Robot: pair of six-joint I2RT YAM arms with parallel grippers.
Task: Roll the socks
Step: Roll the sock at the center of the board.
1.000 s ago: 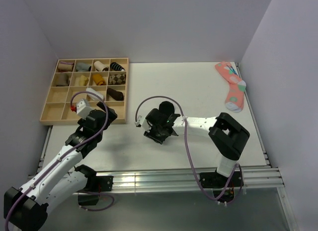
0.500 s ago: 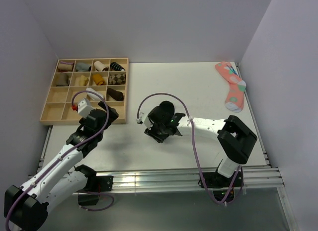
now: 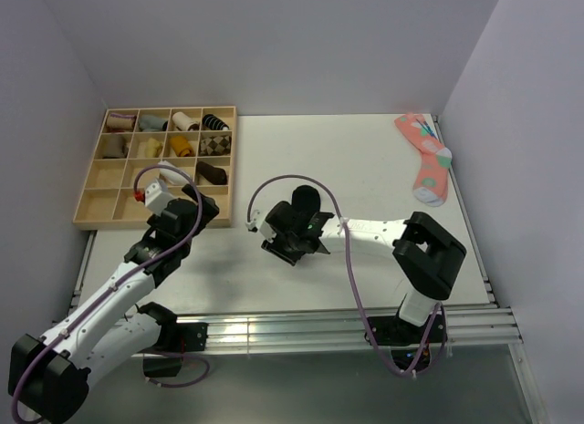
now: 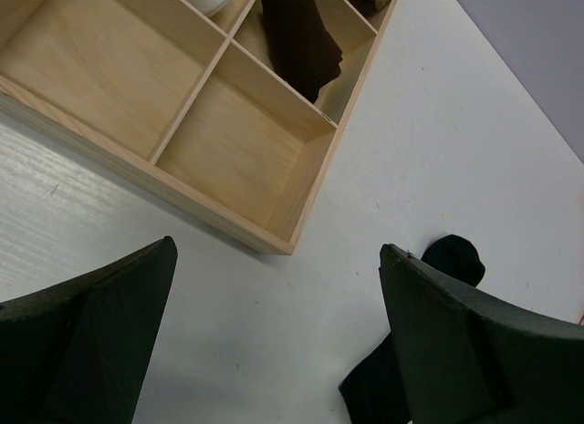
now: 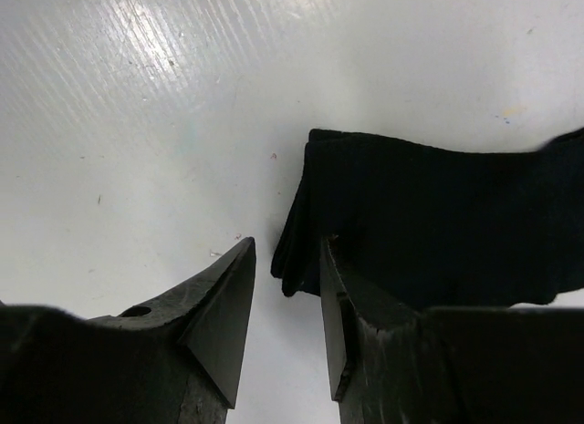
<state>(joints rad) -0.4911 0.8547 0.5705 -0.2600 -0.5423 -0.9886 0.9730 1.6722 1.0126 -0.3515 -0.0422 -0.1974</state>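
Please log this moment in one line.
left gripper: open, near tray | right gripper: slightly open, at socks edge | roll: not done

White links (image 3: 105, 301), black joints (image 3: 429, 251), looping purple cables (image 3: 292, 177).

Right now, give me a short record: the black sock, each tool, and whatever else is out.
right tool: low at one end of the black sock, fingers nearly together, nothing between them
left tool: open wide, empty, over the near right corner of the wooden tray
black sock: not yet rolled, lying right of that corner
wooden tray: far left, several compartments hold rolled socks
coral spotted sock: flat, at the far right
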